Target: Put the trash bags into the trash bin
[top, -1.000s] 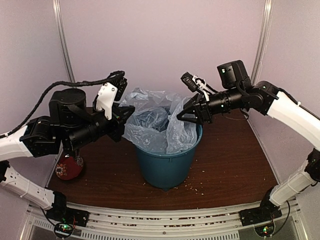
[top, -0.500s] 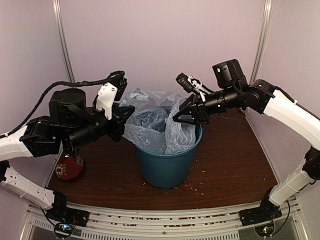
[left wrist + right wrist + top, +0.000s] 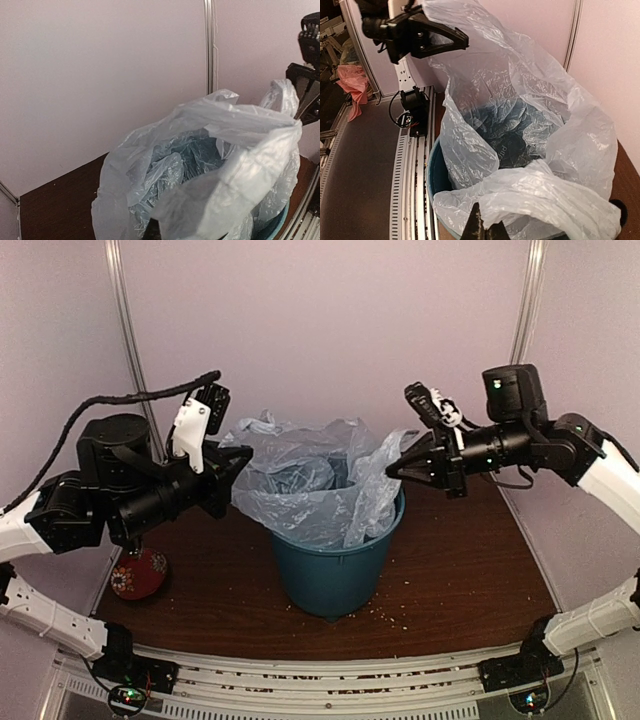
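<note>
Both clamped | left gripper (image 3: pixel 236 466) nips trash bag (image 3: pixel 300 495) left edge | right gripper (image 3: pixel 392 469) nips right edge | bag sits in trash bin (image 3: pixel 335 575) (mouth spread wide)

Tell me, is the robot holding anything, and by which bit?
Yes, the pale plastic bag, by its open rim. The left fingers pinch the rim's left side and the right fingers its right side, spreading it over the teal bin.

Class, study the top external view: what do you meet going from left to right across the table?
red round object → left gripper → trash bin → right gripper
</note>
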Robot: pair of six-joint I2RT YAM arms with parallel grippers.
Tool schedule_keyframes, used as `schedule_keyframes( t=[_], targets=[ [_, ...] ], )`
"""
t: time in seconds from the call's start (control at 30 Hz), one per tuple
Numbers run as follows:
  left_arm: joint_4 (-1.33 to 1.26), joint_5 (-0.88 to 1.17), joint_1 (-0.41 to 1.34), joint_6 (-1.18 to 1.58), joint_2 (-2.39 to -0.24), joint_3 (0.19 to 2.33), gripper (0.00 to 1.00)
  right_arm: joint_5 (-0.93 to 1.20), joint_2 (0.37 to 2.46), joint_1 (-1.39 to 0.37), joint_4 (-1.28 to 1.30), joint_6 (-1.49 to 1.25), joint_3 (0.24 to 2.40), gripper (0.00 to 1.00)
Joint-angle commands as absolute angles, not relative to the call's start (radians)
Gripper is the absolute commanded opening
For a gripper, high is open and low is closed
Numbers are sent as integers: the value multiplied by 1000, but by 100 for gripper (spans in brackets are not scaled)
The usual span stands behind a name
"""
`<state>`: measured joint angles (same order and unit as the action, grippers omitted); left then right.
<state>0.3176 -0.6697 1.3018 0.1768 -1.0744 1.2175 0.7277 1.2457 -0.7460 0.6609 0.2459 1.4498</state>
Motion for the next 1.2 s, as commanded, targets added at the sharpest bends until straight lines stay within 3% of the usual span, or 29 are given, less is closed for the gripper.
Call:
schedule_keyframes(
  t=[0.0, 0.23, 0.47, 0.77, 0.9, 1.07, 1.1, 1.17],
  targets=[
    [379, -663, 1270, 298, -1016, 1182, 0, 795, 1105, -728, 691, 363, 1335, 0],
    [549, -527, 1264, 522, -987, 1091, 0, 842, 959, -717, 862, 565, 1185, 0],
    [588, -469, 1264, 622, -911, 956, 0, 794, 869, -716, 868, 617, 1034, 0],
    [502, -564, 1247, 611, -974, 856, 0, 608, 813, -708, 682, 546, 867, 0],
    [294, -590, 1247, 606, -913, 728, 0, 567, 827, -702, 598, 507, 833, 0],
    [275, -597, 1247, 588, -914, 748, 0, 537, 860, -698, 587, 501, 833, 0],
    [307, -588, 1247, 589, -921, 763, 3, 522, 860, -698, 595, 506, 831, 0],
    [372, -556, 1247, 590, -926, 791, 27, 499, 840, -698, 619, 524, 826, 14]
  ],
)
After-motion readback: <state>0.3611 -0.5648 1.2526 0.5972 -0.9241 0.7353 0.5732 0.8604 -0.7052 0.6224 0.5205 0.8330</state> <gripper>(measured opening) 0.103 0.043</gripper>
